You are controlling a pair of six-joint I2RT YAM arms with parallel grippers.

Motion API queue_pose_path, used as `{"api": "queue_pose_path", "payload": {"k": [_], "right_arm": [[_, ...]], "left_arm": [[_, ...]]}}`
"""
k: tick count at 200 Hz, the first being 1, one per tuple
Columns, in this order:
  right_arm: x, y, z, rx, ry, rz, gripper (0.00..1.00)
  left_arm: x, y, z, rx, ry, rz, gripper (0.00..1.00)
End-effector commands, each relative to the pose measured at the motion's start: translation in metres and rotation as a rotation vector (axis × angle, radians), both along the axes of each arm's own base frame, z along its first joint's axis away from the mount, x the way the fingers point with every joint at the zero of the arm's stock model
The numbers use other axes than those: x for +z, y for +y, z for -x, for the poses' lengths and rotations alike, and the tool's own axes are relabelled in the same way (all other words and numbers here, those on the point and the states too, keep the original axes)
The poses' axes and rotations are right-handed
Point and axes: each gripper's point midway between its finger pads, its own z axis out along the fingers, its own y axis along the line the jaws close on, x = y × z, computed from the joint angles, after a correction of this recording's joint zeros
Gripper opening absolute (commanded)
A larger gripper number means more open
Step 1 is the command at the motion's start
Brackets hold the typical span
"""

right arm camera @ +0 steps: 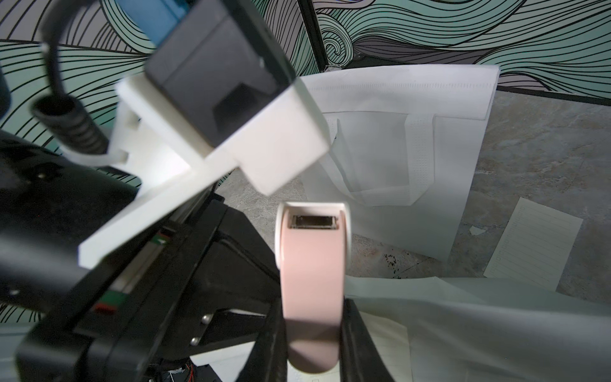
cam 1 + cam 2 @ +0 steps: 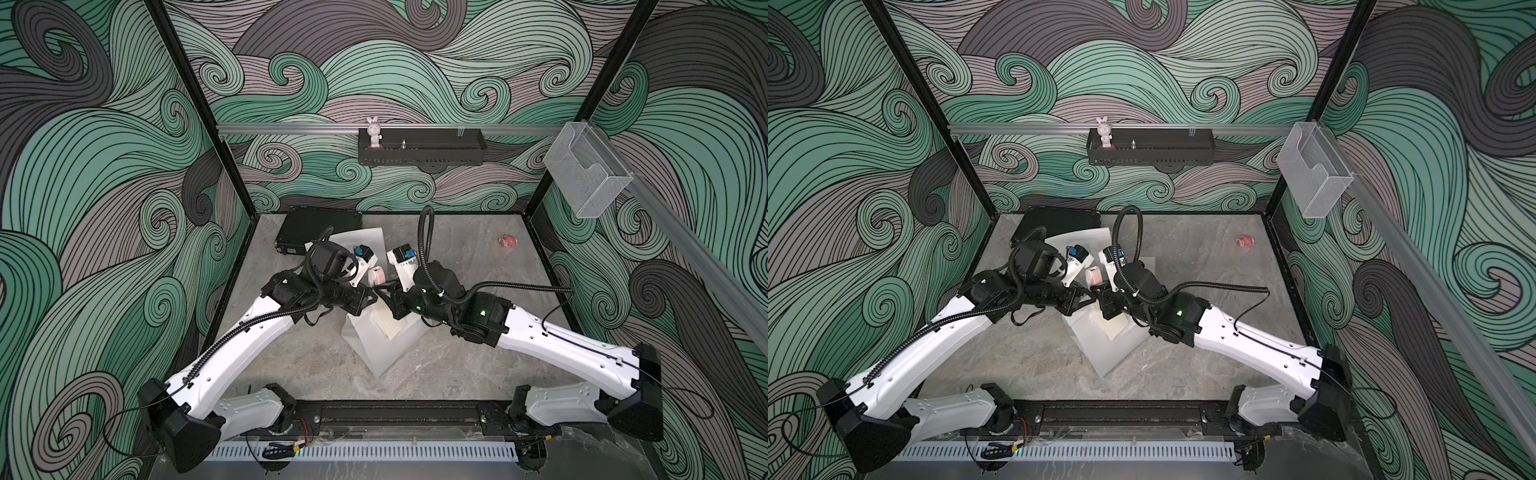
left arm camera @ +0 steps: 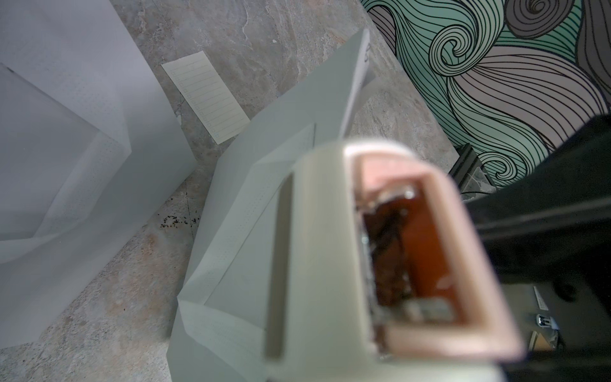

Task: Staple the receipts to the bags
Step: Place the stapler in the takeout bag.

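Tabletop [image 2: 291, 374] directions use a clock face centred on the table in the top views: 6 o'clock at the arm bases, 12 o'clock at the back wall. Bare grey surface spans the near strip from 5 to 7 o'clock and a wider stretch from 2 to 4 o'clock. Black frame rails and patterned walls bound the table at 9, 12 and 3 o'clock.

Near bag [image 2: 376, 357] is held up off the table just short of centre, one corner pointing to 6 o'clock. One receipt [image 2: 390, 327] rests on its face, partly under the right arm.

Right gripper [image 1: 312, 330] is clamped on the pink-and-white stapler [image 1: 310, 264], one finger on each flank. The stapler is held above the table, front end toward 12 o'clock. Left gripper [image 2: 366, 297] is clenched shut, tip just beside the stapler; contact cannot be confirmed.

Second receipt [image 1: 535, 244] lies on bare table between the two bags. Far bag [image 2: 353, 239] lies flat at 11 to 12 o'clock, handle folded on its face, far corner against the black case [image 2: 311, 226] at 11 o'clock. Small pink object [image 2: 508, 242] sits alone at 2 o'clock, well apart
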Motion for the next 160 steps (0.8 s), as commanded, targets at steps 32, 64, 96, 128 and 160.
{"api": "queue_pose_path", "payload": {"k": [32, 64, 96, 128, 160], "right_arm": [[0.001, -0.005, 0.003, -0.004, -0.046, 0.05, 0.13], [0.001, -0.006, 0.005, -0.001, -0.065, 0.07, 0.13], [-0.006, -0.006, 0.005, -0.002, -0.067, 0.099, 0.13], [-0.012, -0.007, 0.005, -0.004, -0.065, 0.122, 0.13], [-0.015, -0.007, 0.005, -0.003, -0.065, 0.132, 0.13]], "left_arm": [[0.005, -0.001, -0.009, 0.027, -0.025, -0.002, 0.0], [0.003, -0.001, -0.009, 0.032, -0.02, -0.01, 0.0], [0.007, 0.0, -0.009, 0.032, -0.027, -0.003, 0.0], [0.007, 0.0, -0.007, 0.028, -0.024, 0.003, 0.0], [0.008, 0.0, -0.007, 0.028, -0.025, 0.004, 0.0]]}}
